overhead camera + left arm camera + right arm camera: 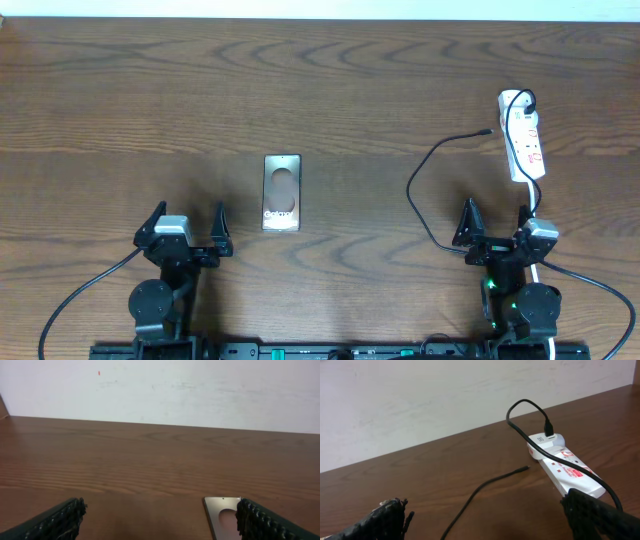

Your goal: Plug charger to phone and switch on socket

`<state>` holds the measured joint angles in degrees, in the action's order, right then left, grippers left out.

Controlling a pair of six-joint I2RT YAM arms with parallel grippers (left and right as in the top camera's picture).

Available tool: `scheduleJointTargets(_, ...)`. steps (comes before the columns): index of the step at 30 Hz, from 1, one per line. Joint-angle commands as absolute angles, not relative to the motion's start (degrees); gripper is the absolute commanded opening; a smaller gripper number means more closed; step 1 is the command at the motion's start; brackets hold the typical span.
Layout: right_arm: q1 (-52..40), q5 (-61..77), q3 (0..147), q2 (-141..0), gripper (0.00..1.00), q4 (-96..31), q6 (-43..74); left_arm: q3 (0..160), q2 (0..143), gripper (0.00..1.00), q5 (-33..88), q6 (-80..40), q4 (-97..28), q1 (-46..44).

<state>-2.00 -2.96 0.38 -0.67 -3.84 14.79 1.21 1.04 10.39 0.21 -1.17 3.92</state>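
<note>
The phone (282,192) lies flat mid-table, screen up with a pale oval; its top corner shows in the left wrist view (222,514). The white socket strip (523,136) lies at the right rear, also in the right wrist view (565,467). The thin black charger cable (425,176) is plugged into the strip's far end and curves across the table; its free connector tip (488,131) rests on the wood left of the strip, seen too in the right wrist view (524,468). My left gripper (186,231) is open and empty, left of the phone. My right gripper (495,226) is open and empty, in front of the strip.
The strip's white cord (536,200) runs toward the right arm's base. A pale wall (160,390) stands behind the table's far edge. Bare wood lies between the phone and the cable.
</note>
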Motion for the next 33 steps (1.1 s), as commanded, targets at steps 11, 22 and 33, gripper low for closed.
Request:
scheduleJointTargets(11,-2.24,-2.83,0.32,-0.54,0.99,-4.08,14.06,3.62,1.72,0.98,18.39,-10.79,-4.29,4.16)
scheduleJointTargets(22,-2.24,-2.85,0.32,-0.54,0.99,-4.08,14.09,19.42,14.70,0.98,26.83,-15.35,-10.74,4.16)
scheduleJointTargets(33,-2.24,-2.83,0.32,-0.54,0.99,-4.08,14.09,42.00,30.52,0.98,26.70,-15.33,-30.28,2.00)
